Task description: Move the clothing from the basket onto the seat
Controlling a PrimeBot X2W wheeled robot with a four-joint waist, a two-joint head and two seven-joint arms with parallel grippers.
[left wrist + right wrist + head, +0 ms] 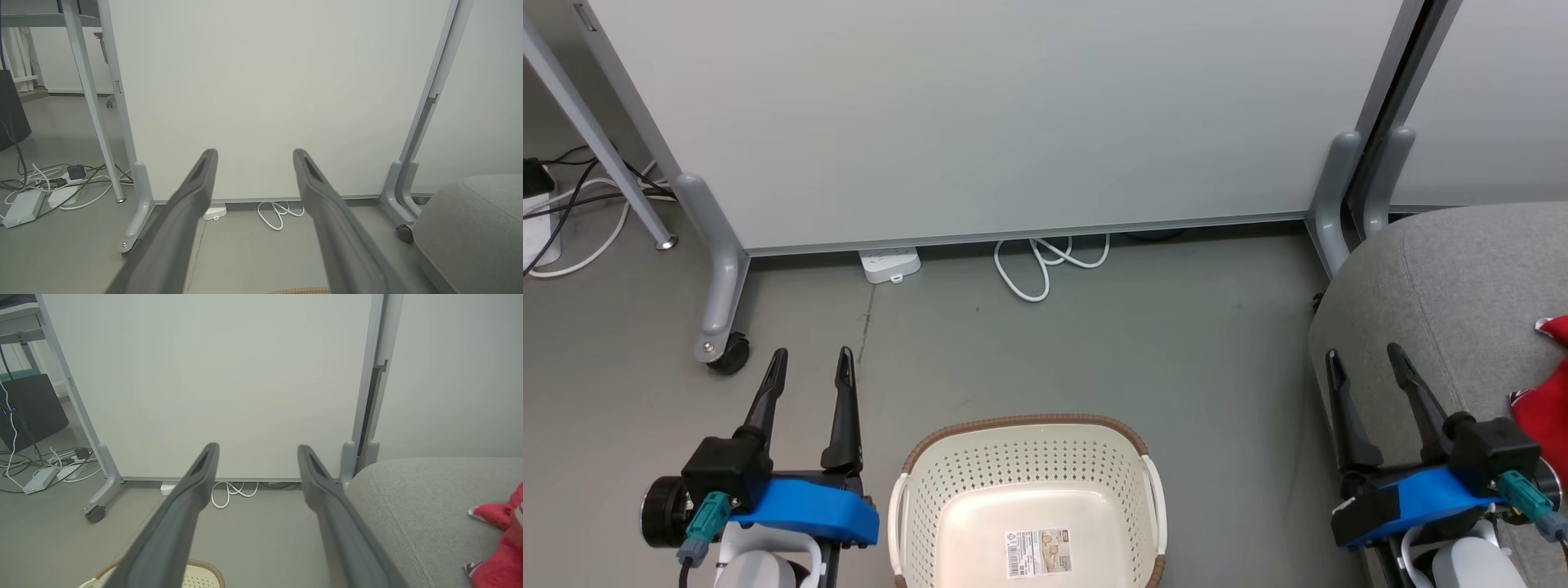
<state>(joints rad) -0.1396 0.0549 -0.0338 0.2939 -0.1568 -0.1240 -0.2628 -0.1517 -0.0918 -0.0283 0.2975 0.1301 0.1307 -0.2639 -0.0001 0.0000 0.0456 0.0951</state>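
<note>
Floor point(1094, 351): basket point(1025, 457) empty; clothing point(1543, 416) on seat point(1437, 278); left pincer point(814, 353), right pincer point(1362, 351) apart, empty. Risk: unsecured clothing could slide off.

**Cut Off at the Edges**

The clothing point(1547, 408) and the seat point(1437, 278) run off the right edge. The basket point(1021, 457) loses its near end at the bottom edge, and the print on its sticker point(1039, 553) is too small to read.

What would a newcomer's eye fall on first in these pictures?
The cream basket at bottom centre looks empty, with a barcode sticker on its bottom. Red clothing lies on the grey seat at the right edge. The left hand and right hand are open, holding nothing.
</note>
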